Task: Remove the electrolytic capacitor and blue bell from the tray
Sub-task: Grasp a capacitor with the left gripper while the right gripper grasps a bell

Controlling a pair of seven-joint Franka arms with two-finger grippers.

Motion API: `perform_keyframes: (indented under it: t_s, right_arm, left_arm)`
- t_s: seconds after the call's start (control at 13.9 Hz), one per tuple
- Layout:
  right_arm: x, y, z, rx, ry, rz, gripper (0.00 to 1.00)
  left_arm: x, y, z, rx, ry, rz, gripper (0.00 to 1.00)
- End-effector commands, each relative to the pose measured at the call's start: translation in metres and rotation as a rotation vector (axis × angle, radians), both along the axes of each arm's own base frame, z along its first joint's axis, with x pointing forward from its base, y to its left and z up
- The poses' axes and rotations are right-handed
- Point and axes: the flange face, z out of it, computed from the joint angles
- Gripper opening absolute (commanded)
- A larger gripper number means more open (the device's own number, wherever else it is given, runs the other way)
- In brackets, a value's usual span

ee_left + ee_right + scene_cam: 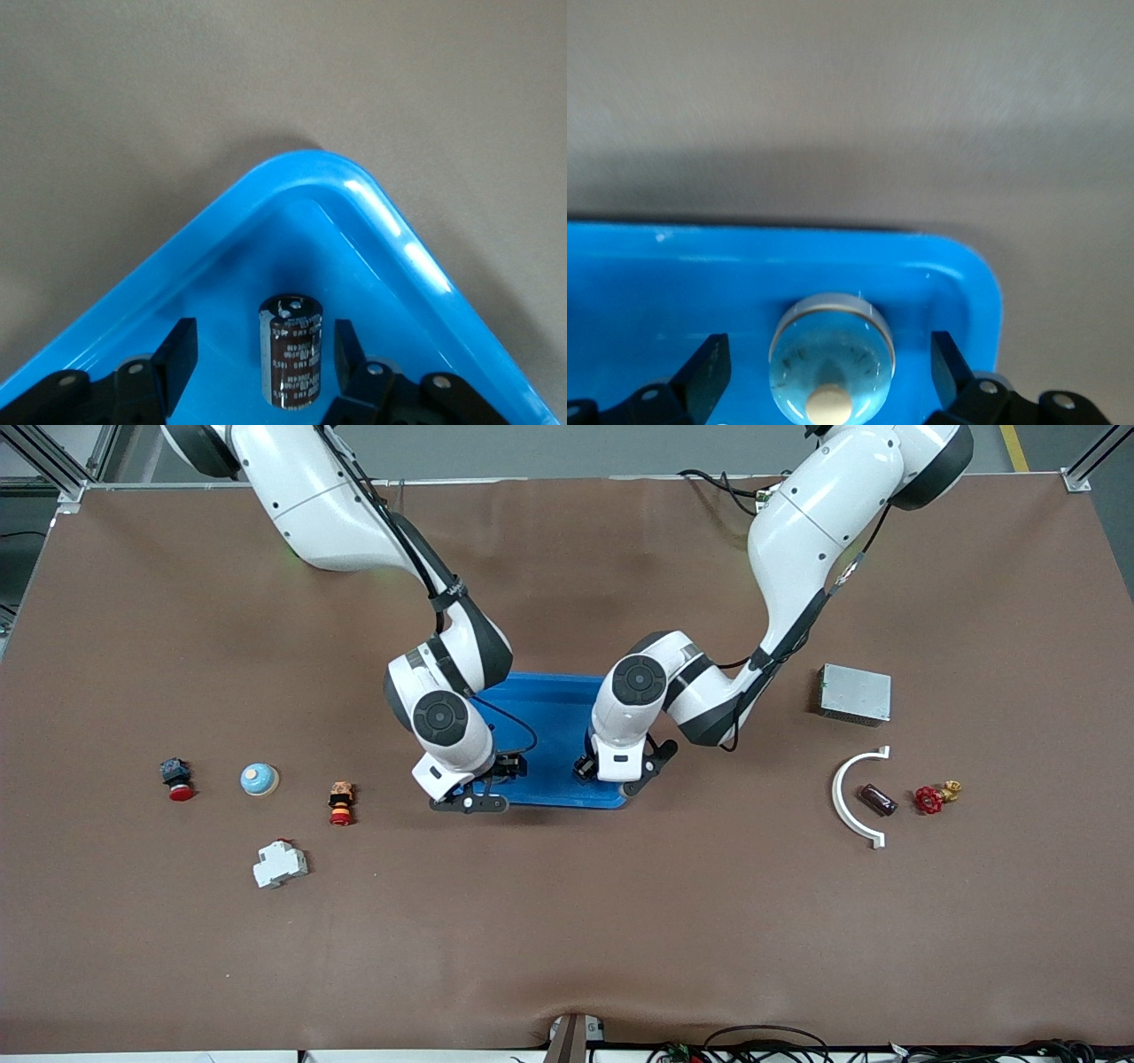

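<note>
I have both grippers down in the tray (549,691), one per item. The left gripper (262,365) straddles the capacitor (291,351) lying in a tray corner, fingers (177,359) narrowing with gaps either side. The right gripper (830,363) brackets the bell (831,357) at its corner, fingers (709,372) wide so the dome fits between.

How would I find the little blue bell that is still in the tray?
Look in the bright-blue tray mid-table, at a corner near the front camera. The bell, a pale-blue dome with a cream knob, sits between the right gripper's fingers. Another blue bell lies outside, on the brown table.
</note>
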Motion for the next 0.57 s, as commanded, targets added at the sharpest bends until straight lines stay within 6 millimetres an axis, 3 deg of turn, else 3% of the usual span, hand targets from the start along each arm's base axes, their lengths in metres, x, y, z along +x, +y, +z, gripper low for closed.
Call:
perform_keyframes:
  t_s: [0.0,0.36,0.5]
  right_arm:
    - [-0.005,-0.002,-0.007,0.000,0.004,-0.022,1.00]
    - [-0.012,0.004,-0.022,-0.005,0.011,-0.009,1.00]
    - [-0.011,0.003,-0.023,-0.003,0.007,-0.011,1.00]
  left_arm:
    - [0.004,-0.009,-0.003,-0.009,-0.040,-0.020,0.70]
    - [0.001,-0.010,-0.017,0.002,-0.049,-0.047,0.62]
    - [-0.002,-0.013,-0.019,-0.005,-0.052,-0.054,0.37]
